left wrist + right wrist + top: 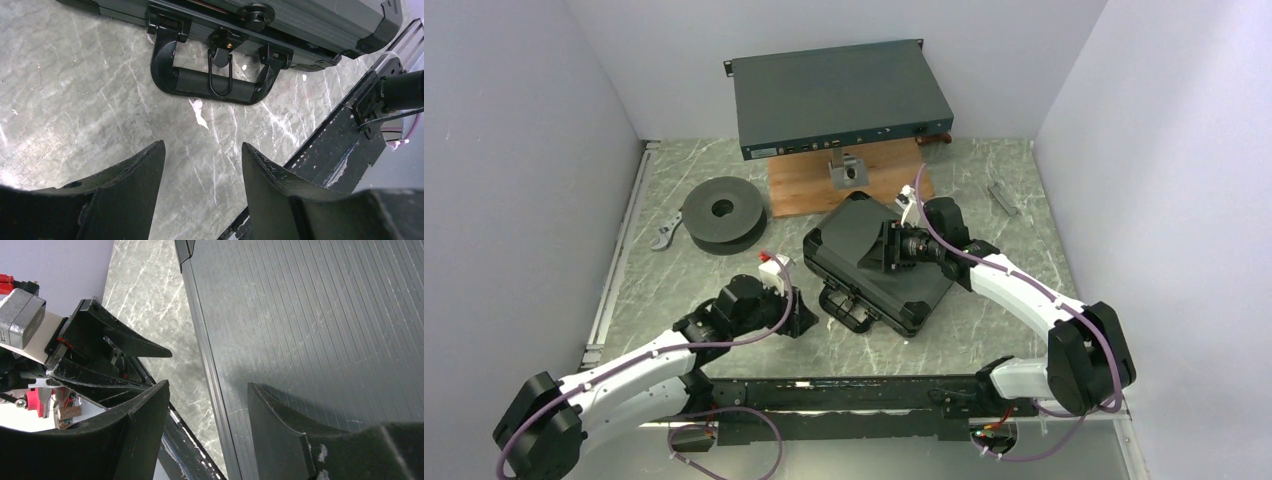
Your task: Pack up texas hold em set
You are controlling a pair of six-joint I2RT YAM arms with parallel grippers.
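The black hard case (pixel 879 265) lies in the middle of the table with its lid down, handle (pixel 849 308) toward the arms. In the left wrist view the handle (pixel 215 82) lies flat with a wire latch loop over it, below the case's front edge (pixel 310 20). My left gripper (pixel 802 315) is open and empty just left of the handle, over bare table (pixel 202 150). My right gripper (pixel 886 250) is open over the ribbed lid (pixel 325 315), straddling its edge (pixel 207 385). Chips, cards, buttons and triangle are hidden.
A large grey electronics box (pixel 839 100) stands on a wooden board (pixel 844 185) behind the case. A dark round spool (pixel 722 212) sits at the left, a small grey metal piece (pixel 1002 197) at the back right. A black rail (pixel 844 400) runs along the near edge.
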